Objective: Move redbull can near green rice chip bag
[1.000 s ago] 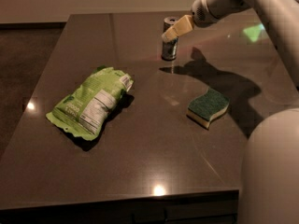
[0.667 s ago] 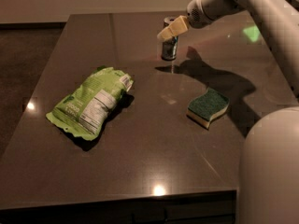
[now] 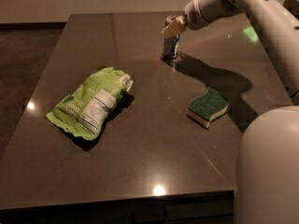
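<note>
The redbull can (image 3: 171, 45) stands upright on the dark table (image 3: 149, 139), at the far centre-right. My gripper (image 3: 174, 27) is at the can's top, with a tan part of it across the upper front of the can. The arm (image 3: 243, 3) reaches in from the upper right. The green rice chip bag (image 3: 91, 101) lies flat on the left half of the table with its white label panel facing up. It is well apart from the can, to the can's near left.
A dark-green wavy sponge with a yellow base (image 3: 208, 107) lies on the right side of the table, nearer than the can. The robot's white body (image 3: 268, 167) fills the lower right corner. The table's front edge (image 3: 117, 202) runs along the bottom.
My gripper has shifted slightly left and down onto the can's top. The can has shifted slightly right; the bag and the sponge have not moved.
</note>
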`<state>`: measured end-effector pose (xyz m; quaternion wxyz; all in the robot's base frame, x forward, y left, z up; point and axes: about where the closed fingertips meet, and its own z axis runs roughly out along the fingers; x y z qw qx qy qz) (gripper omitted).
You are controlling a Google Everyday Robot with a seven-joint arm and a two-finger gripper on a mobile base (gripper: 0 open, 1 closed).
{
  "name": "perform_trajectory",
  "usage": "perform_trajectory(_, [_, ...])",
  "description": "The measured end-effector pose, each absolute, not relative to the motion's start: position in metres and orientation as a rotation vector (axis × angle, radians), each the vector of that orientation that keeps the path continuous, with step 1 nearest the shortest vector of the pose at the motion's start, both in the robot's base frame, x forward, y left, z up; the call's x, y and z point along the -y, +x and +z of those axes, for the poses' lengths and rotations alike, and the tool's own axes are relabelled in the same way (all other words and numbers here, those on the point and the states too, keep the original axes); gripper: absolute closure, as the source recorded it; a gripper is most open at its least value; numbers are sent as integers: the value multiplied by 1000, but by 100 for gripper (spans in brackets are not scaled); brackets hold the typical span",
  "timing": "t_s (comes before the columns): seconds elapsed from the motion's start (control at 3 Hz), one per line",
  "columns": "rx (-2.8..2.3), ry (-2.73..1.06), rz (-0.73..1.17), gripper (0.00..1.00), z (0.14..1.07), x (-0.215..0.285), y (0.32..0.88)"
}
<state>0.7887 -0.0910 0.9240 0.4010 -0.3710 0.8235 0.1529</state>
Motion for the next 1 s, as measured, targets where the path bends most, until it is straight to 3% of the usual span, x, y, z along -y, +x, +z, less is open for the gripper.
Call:
perform_trajectory(0.67, [-2014,-996,422,100,941,82,771])
perform_trajectory(1.0, [-1945,-1079,452,100,953,63,749])
